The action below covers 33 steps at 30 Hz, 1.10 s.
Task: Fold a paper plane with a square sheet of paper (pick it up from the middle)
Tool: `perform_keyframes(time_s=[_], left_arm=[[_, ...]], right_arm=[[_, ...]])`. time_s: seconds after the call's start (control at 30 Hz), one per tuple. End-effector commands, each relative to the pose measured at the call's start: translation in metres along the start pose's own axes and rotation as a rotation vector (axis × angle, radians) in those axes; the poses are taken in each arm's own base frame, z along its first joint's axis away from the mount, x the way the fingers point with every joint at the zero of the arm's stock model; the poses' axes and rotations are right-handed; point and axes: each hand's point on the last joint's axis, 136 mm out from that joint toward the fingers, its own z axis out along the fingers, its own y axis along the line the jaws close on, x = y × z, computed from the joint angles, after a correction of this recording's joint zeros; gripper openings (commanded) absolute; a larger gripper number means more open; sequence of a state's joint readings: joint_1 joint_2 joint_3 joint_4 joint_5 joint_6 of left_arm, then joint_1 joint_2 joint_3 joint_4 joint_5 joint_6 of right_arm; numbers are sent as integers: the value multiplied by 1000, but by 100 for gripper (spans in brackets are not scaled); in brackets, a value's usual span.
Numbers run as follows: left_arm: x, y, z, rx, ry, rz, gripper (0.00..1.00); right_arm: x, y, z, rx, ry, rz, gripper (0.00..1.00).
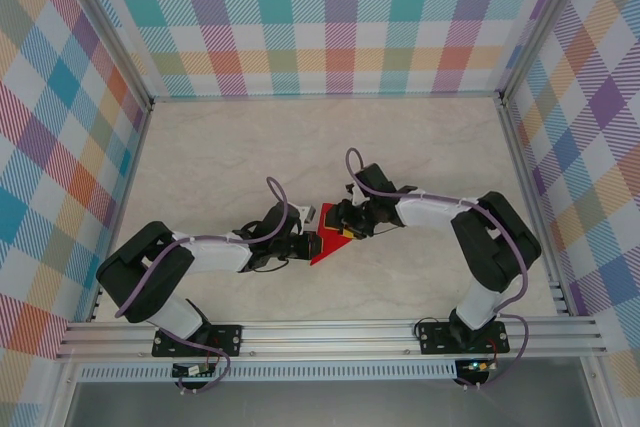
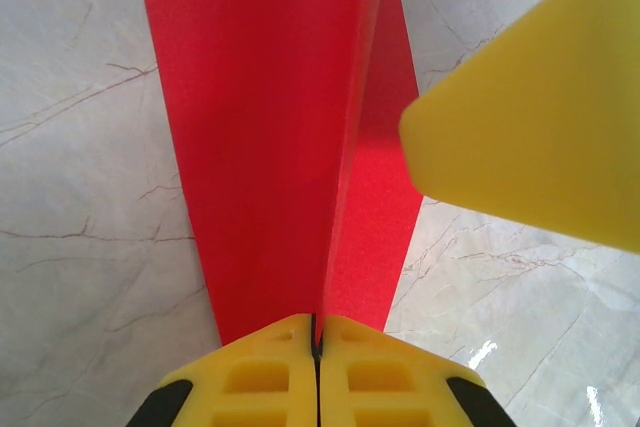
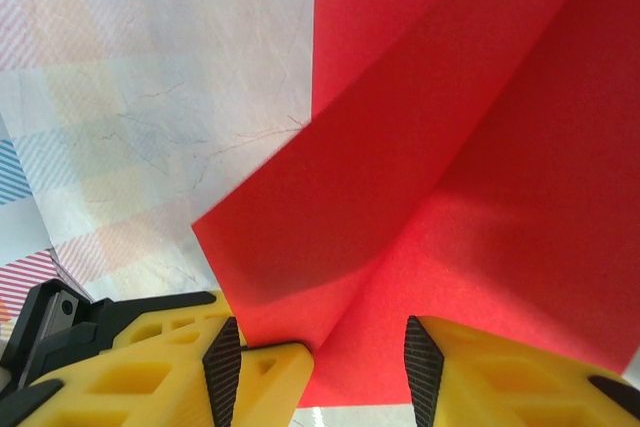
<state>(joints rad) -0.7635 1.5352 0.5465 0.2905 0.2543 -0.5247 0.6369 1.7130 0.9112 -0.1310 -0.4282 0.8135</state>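
Left fingers [image 2: 260, 377] pinch the paper [image 2: 260, 147] at its fold to steady it; right fingers [image 3: 500, 372] sit apart around it, maybe to press.

Bright red paper [image 2: 270, 147], yellow fingers [image 3: 150, 357] with black pads [image 3: 222, 367], pale veined marble table [image 1: 230, 147], pastel plaid walls [image 1: 330, 17]

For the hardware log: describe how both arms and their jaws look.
The left arm and right arm have white links with black joint housings, a purple cable looping along each, and black base plates on an aluminium rail. The jaws are yellow latticed plastic with black pads.
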Motion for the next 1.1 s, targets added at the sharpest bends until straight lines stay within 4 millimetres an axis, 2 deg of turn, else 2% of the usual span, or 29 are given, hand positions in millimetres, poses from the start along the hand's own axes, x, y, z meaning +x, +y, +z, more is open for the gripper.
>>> perform_keyframes(time_s=[0.0,0.63,1.07], left_arm=[[-2,-8,4,18,12,-14,6],[3,-3,9,11,34,-60,7],[2,-1,8,22,6,-110,8]], right_arm=[[-4,6,3,-2,0,-41,49],[-5,-10,16,53,17,-12,44],[-6,-20,20,94,14,11,44]])
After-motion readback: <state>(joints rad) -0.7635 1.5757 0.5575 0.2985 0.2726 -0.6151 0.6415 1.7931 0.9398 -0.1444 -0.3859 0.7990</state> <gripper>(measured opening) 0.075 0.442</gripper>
